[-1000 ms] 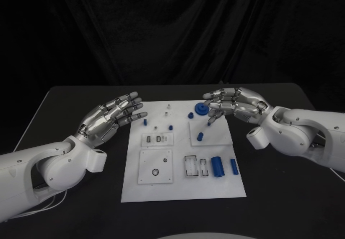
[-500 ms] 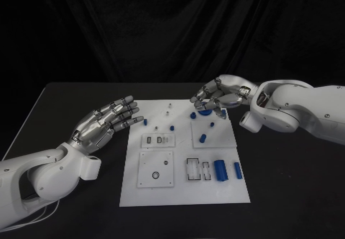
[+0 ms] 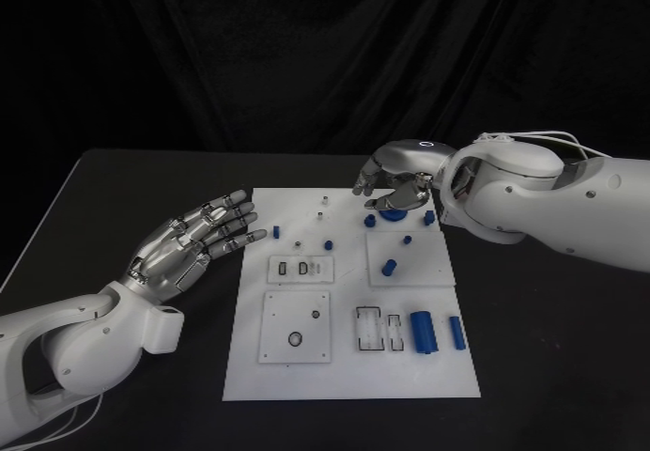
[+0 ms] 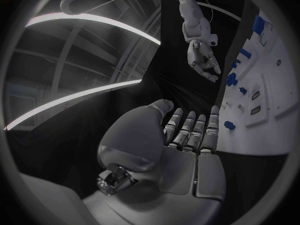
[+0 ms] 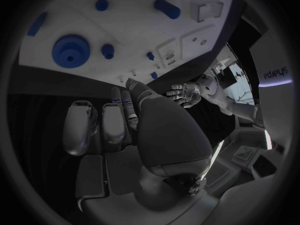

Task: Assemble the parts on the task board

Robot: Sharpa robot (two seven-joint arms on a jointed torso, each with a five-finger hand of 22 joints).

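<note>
R hand (image 3: 395,181) hovers over the far end of the task board (image 3: 349,376), fingers curled in, right above the blue gear (image 3: 392,212); can't tell if it grips anything yet. In the R wrist view the gear (image 5: 70,49) sits on the board w/ small blue pegs nearby. L hand (image 3: 190,242) is wide, fingers spread, holding nothing, just beside the board's left edge over the tabletop (image 3: 122,188). Likely step: picking up the gear. To do it well: come down straight, pinch across the rim w/o nudging the pegs next to it, lift level. L hand could steady the board if it slides.
</note>
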